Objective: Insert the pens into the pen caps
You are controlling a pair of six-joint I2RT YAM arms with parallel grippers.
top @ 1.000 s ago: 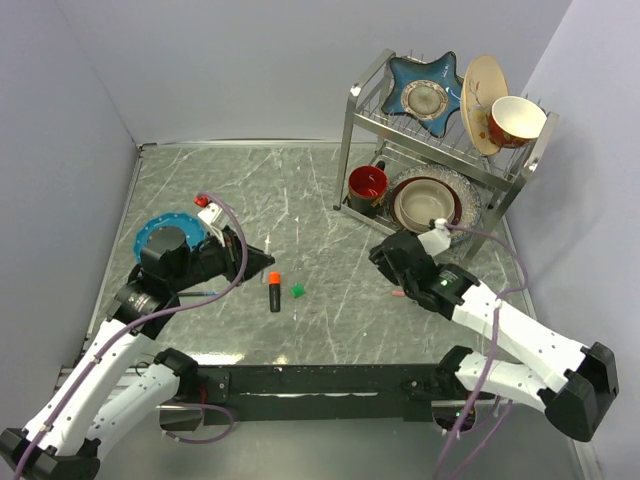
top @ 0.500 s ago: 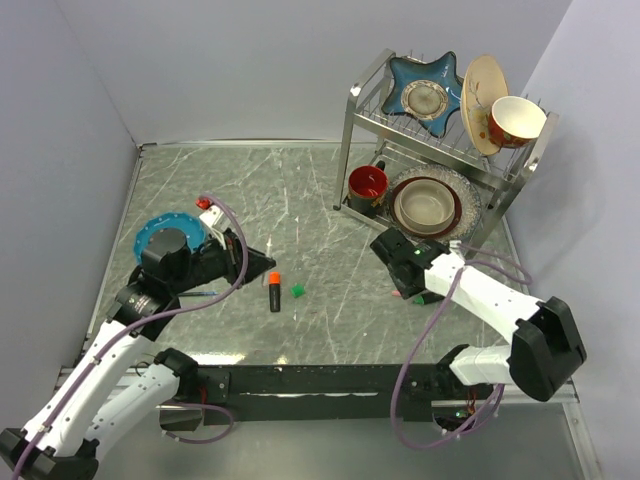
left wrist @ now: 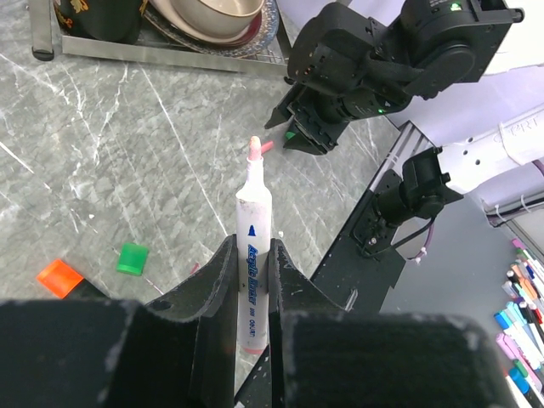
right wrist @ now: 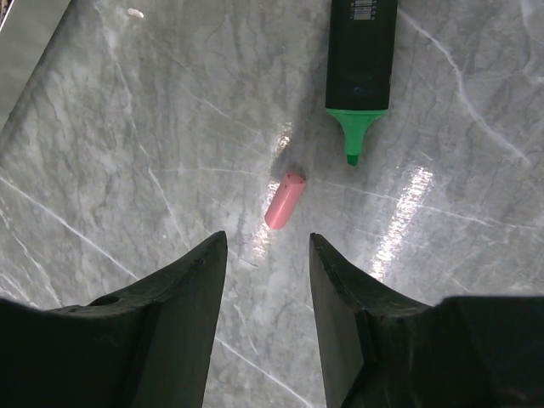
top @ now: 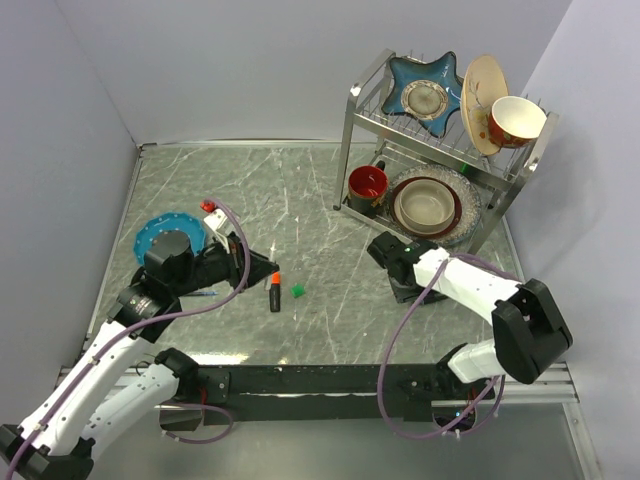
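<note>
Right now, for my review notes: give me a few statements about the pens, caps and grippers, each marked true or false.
1. The left gripper is shut on the white pen. True.
2. The right gripper holds the pink cap. False: its jaws are open and the cap lies untouched on the table just ahead of them.
3. The green-tipped marker lies uncapped on the table. True.
4. The green cap sits on the green-tipped marker. False: it lies loose on the table, on no pen.
</note>
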